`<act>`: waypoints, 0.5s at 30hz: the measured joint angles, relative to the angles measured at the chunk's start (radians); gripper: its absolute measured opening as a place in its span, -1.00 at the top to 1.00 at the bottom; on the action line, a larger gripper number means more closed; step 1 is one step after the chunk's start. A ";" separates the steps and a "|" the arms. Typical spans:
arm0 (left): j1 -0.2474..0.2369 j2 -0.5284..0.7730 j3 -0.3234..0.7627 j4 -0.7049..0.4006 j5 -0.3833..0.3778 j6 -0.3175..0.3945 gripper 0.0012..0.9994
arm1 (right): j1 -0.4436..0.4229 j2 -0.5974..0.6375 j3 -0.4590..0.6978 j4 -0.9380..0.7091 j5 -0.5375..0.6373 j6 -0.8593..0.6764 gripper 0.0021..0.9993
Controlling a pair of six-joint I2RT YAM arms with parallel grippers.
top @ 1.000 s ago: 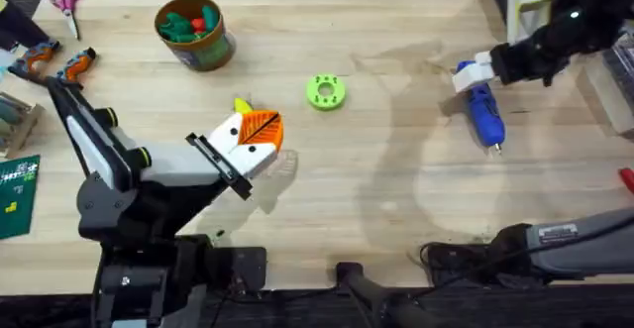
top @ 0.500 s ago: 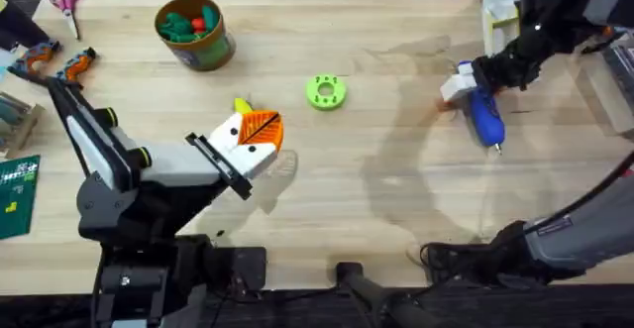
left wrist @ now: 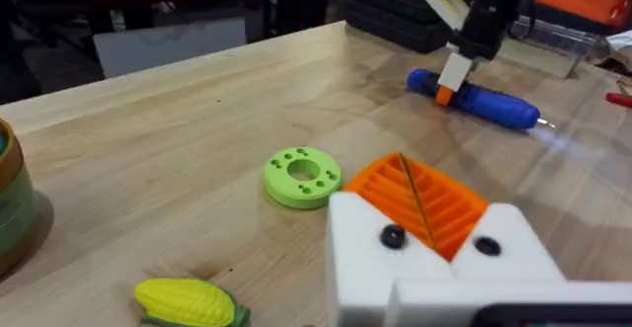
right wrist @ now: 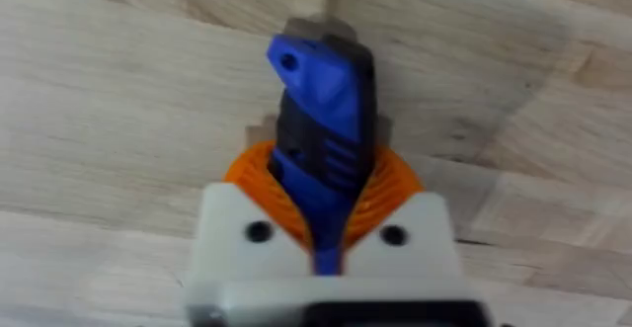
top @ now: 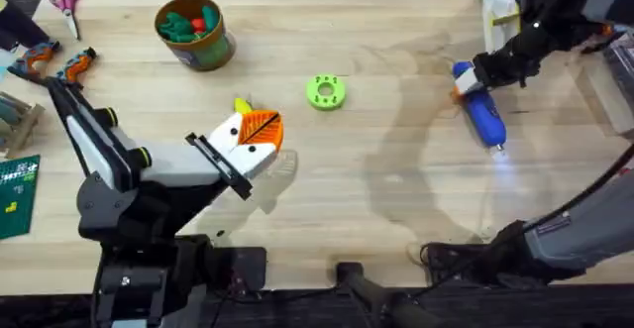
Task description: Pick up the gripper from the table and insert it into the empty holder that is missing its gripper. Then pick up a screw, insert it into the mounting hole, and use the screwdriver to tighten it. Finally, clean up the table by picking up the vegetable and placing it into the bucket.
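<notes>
Wooden counter [left wrist: 178, 120]. Left hand [left wrist: 420, 233]: white body, orange ribbed pads, two dark screws, in the foreground. Lime-green ring with holes [left wrist: 302, 177]: flat on the counter, just beyond the hand. Yellow-green vegetable [left wrist: 186, 302]: lying near. Blue screwdriver [left wrist: 484, 102]: lying far off, metal tip free; right hand [left wrist: 451, 78] touching its butt end. Bucket [left wrist: 12, 208]: green wall, tan rim.

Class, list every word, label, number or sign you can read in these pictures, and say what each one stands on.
None can be read.
The green board at the table's left edge carries white and yellow marks, too small to read.
The label on the right arm near the table's front edge is blurred.
The screwdriver shows no lettering.
</notes>
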 joint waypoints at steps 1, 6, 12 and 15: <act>0.000 0.000 0.000 0.000 0.000 0.000 0.98 | 0.000 0.003 0.000 0.004 0.003 -0.004 0.76; 0.000 0.000 0.000 0.000 0.000 0.000 0.98 | 0.000 0.006 0.003 0.004 0.004 -0.001 0.95; 0.000 0.000 0.000 0.000 0.000 0.000 0.98 | -0.001 0.006 0.014 -0.079 -0.005 0.000 0.95; 0.000 0.000 0.000 0.000 0.000 0.000 0.98 | -0.001 0.006 0.044 -0.153 -0.034 0.005 0.95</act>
